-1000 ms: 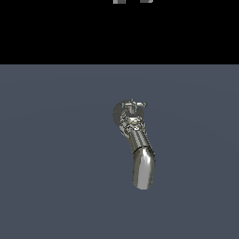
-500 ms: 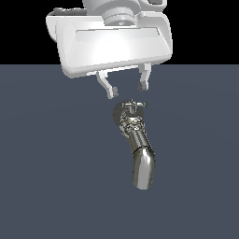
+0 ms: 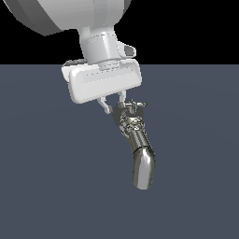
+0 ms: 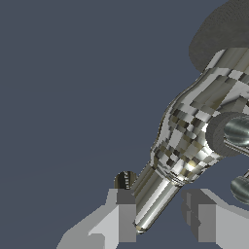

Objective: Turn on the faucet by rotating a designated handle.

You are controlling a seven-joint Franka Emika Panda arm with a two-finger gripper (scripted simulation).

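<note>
The chrome faucet [image 3: 132, 122] stands on the dark grey floor, its curved spout [image 3: 143, 165] reaching toward the camera and a small cross handle [image 3: 136, 105] at its top. My white gripper [image 3: 115, 107] hangs over the faucet's head from the exterior view's left, its fingers [image 3: 106, 106] at handle height. In the wrist view the gripper [image 4: 160, 199] is open, with a chrome bar [image 4: 154, 199] of the faucet between its two fingers [image 4: 124, 214]. The faucet's faceted body [image 4: 192, 138] fills the right side of the frame beyond it. I cannot tell whether the fingers touch the bar.
The flat grey floor [image 3: 46, 177] runs all around the faucet. The arm's wide white link [image 3: 60, 14] fills the upper left of the exterior view. A dark round shape [image 4: 223, 34] sits at the corner of the wrist view.
The gripper came down from above the frame, turned, and now has its fingers at the faucet's head beside the handle. The faucet has not moved.
</note>
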